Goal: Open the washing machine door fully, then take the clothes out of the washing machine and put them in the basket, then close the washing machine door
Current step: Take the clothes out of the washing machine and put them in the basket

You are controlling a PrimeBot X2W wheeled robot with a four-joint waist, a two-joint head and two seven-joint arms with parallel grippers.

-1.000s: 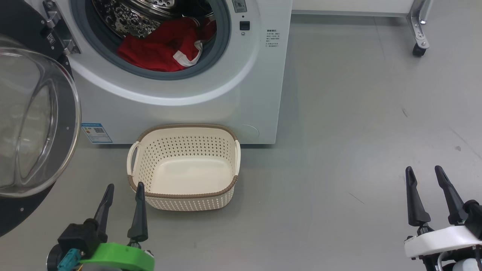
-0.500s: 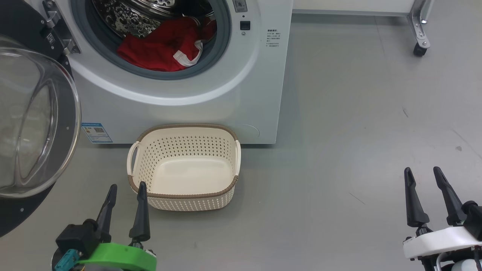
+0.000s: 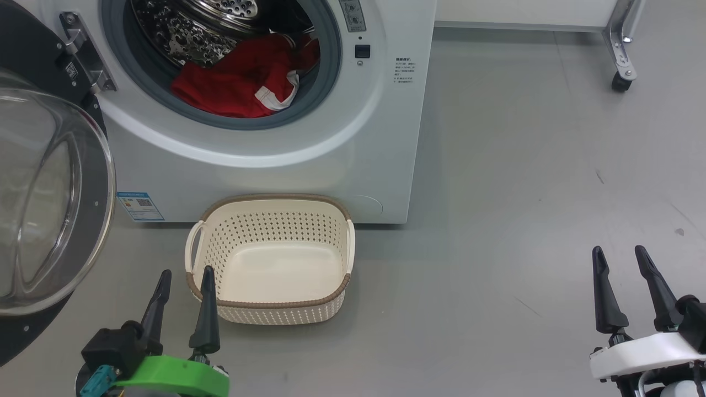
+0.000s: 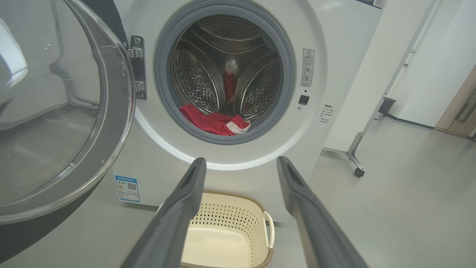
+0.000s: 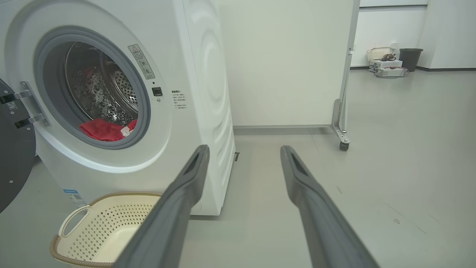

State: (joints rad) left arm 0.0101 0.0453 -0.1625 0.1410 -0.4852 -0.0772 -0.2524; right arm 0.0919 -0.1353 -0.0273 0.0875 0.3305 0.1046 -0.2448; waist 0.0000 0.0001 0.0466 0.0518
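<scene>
Clothes [image 3: 231, 91] — crumpled red fabric, white trim — lie in the perforated steel drum [image 3: 182, 33] of the white washing machine [image 3: 265, 171], above the cream perforated basket [image 3: 276, 197]; left gripper [image 3: 186, 271] and right gripper [image 3: 618, 248] gape wide — right wrist view adds a dark bin [image 5: 411, 58].

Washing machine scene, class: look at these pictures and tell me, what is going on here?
A two-armed robot faces a washing machine. The washing machine door is swung open to the robot's left, the red clothes lie inside the drum, and the basket stands empty on the floor in front. The left claw and right claw are both open, holding nothing.
</scene>
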